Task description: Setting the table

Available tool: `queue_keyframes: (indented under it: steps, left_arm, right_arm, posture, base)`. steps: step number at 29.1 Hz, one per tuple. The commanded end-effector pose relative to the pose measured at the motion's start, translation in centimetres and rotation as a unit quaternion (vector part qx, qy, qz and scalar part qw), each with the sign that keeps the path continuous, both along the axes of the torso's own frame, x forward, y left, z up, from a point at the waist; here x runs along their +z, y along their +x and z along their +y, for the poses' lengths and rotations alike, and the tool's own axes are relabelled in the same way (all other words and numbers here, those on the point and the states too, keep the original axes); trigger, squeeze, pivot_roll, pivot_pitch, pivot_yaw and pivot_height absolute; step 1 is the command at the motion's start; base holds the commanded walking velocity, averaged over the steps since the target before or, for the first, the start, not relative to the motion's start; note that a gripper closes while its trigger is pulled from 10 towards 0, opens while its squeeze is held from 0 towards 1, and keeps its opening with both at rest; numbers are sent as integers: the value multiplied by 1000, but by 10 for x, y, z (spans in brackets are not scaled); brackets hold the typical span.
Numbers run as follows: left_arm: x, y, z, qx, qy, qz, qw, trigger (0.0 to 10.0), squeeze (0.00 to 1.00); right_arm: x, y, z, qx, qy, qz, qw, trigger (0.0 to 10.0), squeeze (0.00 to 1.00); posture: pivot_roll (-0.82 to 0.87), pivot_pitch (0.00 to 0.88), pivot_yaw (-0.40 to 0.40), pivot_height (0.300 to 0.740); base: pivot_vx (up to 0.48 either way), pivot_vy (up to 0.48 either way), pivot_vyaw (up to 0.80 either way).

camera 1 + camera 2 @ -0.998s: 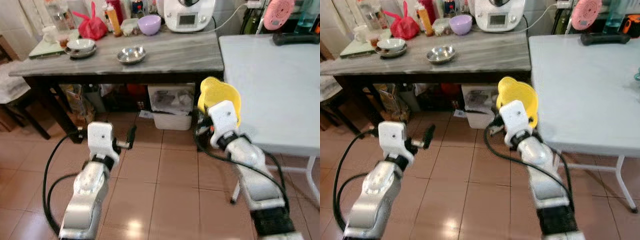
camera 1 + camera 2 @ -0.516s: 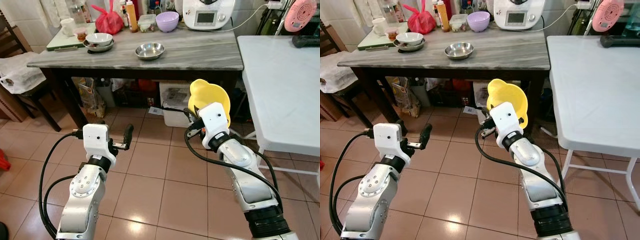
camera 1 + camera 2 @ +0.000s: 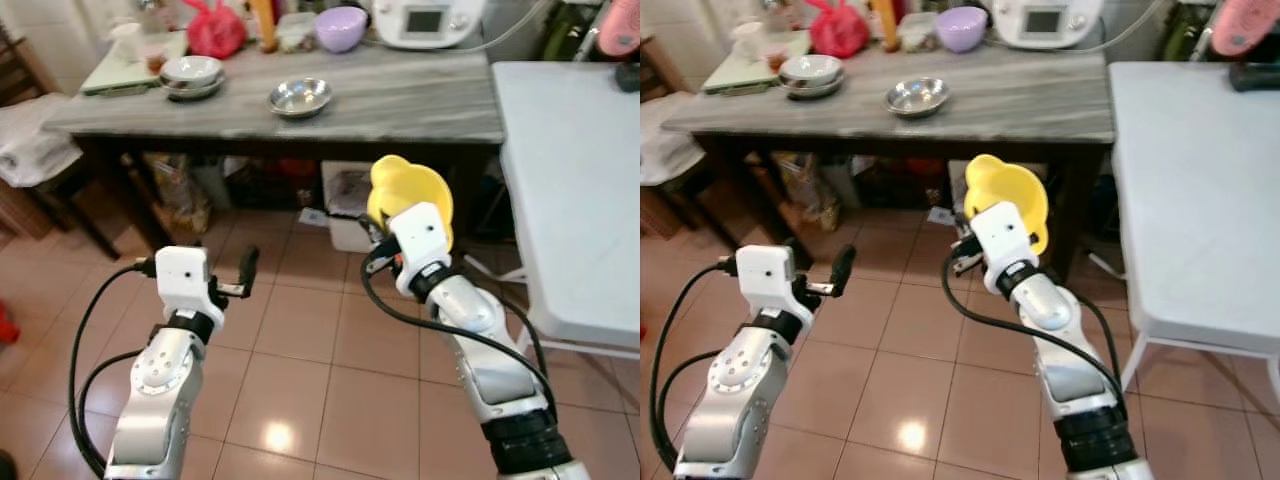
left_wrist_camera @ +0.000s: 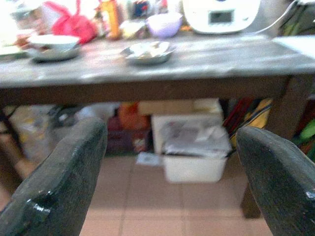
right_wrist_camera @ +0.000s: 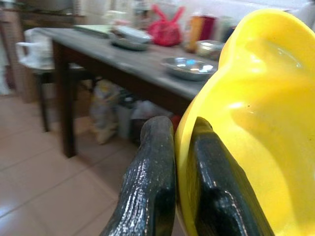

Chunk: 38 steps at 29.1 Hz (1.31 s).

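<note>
A: Since the earlier frames the whole scene has slid in the head views, so the camera moved. Relative to the arm, the yellow bowl [image 3: 410, 198] sits as it did, tilted on edge above the right wrist.

B: State of the right end effector [image 5: 179, 162]?

A: Closed on the bowl's rim. In the right wrist view the two black fingers [image 5: 150, 184] pinch the yellow wall between them, one pad outside, one inside. Bowl is held in the air over the tiled floor [image 3: 300, 370], in front of the dark marble-topped worktop [image 3: 400, 95] and just beside the near corner of the white table [image 3: 580, 190]. It touches neither.

B: Left end effector [image 4: 170, 172]?

A: Spread wide, holding nothing. The left wrist view shows both fingers [image 4: 61, 182] well apart with the worktop's underside visible between them. It is raised at about the same height as the right, over the floor, on the robot's left.

B: Further out?

A: On the worktop: a steel bowl [image 3: 299, 96] near the front edge, a stacked bowl and plate [image 3: 191, 75] to its left, a purple bowl [image 3: 340, 27] and a red bag [image 3: 214, 30] toward the back, and a white appliance [image 3: 428, 20] at the rear. Below the worktop, a white bin [image 4: 194, 157] with clutter around it. Frames are slightly blurred.
</note>
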<state>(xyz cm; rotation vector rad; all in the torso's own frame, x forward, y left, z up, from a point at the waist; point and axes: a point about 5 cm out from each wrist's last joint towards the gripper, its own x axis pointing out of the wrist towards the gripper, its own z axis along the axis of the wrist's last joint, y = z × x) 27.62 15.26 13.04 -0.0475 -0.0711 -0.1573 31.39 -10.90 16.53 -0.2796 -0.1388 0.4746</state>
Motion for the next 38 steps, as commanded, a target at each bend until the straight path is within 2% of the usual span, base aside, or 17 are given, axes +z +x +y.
queue_keyframes:
  steps: [1, 24, 30, 38]
  left_arm:
    - [0, -1, -4, -12, -2, -2, 1000, 10000, 0]
    - [-1, 1, -10, -27, 0, -2, 1000, 10000, 0]
    - [-2, 1, -16, -38, -4, 6, 999, 10000, 0]
    - [-3, 1, -19, -44, -3, 5, 999, 10000, 0]
  right_arm:
    - [4, 1, -2, -2, 3, -8, 1000, 10000, 0]
    - [4, 0, -2, -3, -1, -12, 1000, 10000, 0]
    - [3, 0, -3, -3, -4, -12, 1000, 10000, 0]
    - [2, -1, -5, -5, -7, -12, 1000, 10000, 0]
  posture:
    - [-108, 52, 111, 740]
    - [-115, 48, 117, 740]
    - [-116, 48, 116, 740]
    - [-123, 45, 114, 740]
  base:
    - [472, 0, 0]
    - [472, 0, 0]
    - [99, 0, 0]
    - [0, 419, 0]
